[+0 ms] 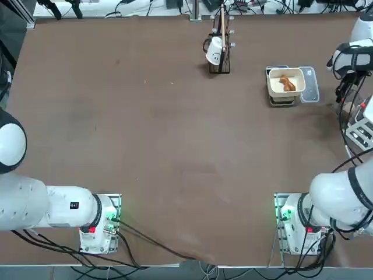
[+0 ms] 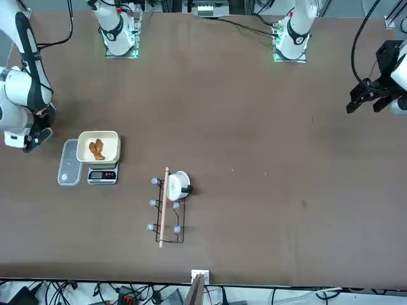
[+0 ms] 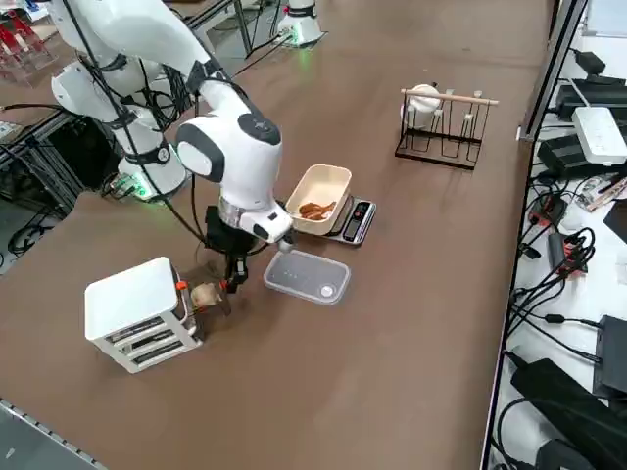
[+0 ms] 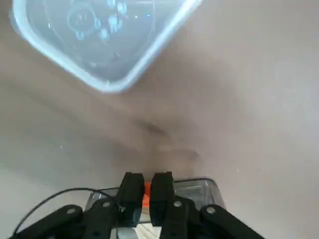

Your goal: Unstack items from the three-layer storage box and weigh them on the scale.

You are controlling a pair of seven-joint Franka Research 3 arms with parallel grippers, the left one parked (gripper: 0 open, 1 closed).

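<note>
Orange-brown items (image 3: 315, 210) lay in the cream bowl (image 3: 315, 196) on the scale (image 3: 350, 221), well in from the desk (image 3: 411, 294) edge. The right gripper (image 3: 233, 284) hung just beside the three-layer storage box (image 3: 137, 313), jaws clenched on its orange drawer tab (image 4: 146, 188). The clear tray (image 3: 307, 276) lay between box and scale.

Brown table (image 1: 151, 146) all round. The cream bowl (image 3: 321, 196) carries orange-brown items (image 3: 315, 210) on a scale (image 3: 355, 221) of dark and silver. The storage box (image 3: 135, 311) is white with an orange tab, beside a clear tray (image 3: 307, 277). The right gripper (image 4: 146, 191) shows black.
</note>
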